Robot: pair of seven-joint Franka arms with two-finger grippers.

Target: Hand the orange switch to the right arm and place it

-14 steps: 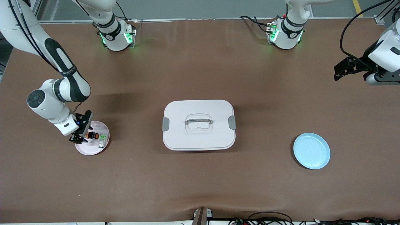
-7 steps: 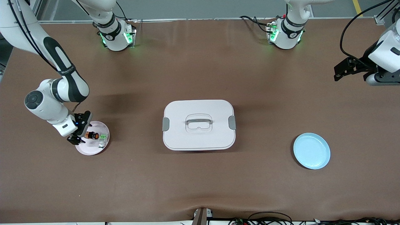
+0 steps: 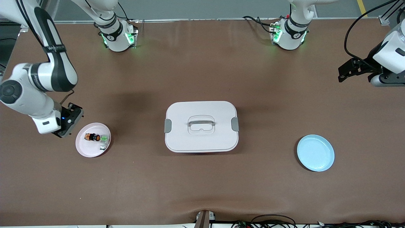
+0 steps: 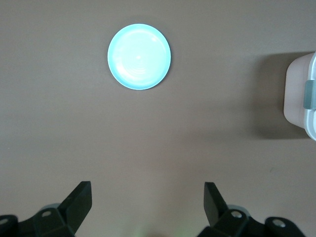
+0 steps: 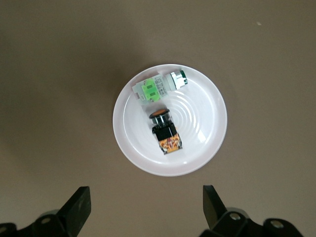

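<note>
The tiny black stubby orange switch (image 3: 92, 137) (image 5: 166, 131) with a round orange button end lies on its side in the shallow round pink plate (image 3: 84, 148) (image 5: 207, 143), which sits on the brown surface (image 3: 202, 183) toward the right arm's end. Just beside it on the same plate, on the side toward the middle of the surface, lies a small green-and-silver switch (image 3: 103, 142) (image 5: 158, 87); whether the 2 touch I cannot tell.

The right claw (image 3: 67, 122) (image 5: 146, 207) of the white jointed right arm (image 3: 34, 79) hangs in the air just beside the pink plate, over bare surface, its 2 black fingers (image 5: 79, 210) spread wide apart and holding nothing, as the right wrist view shows.

The left claw (image 3: 346, 71) (image 4: 148, 207) waits up in the air over the left arm's end of the surface, likewise spread wide and empty.

A white rounded-rectangular lidded plastic box (image 3: 201, 126) (image 4: 298, 96) with grey side clips and a handle recess stands at mid-surface. A round light-blue plate (image 3: 315, 153) (image 4: 139, 56) lies bare toward the left arm's end, well apart from the box.
</note>
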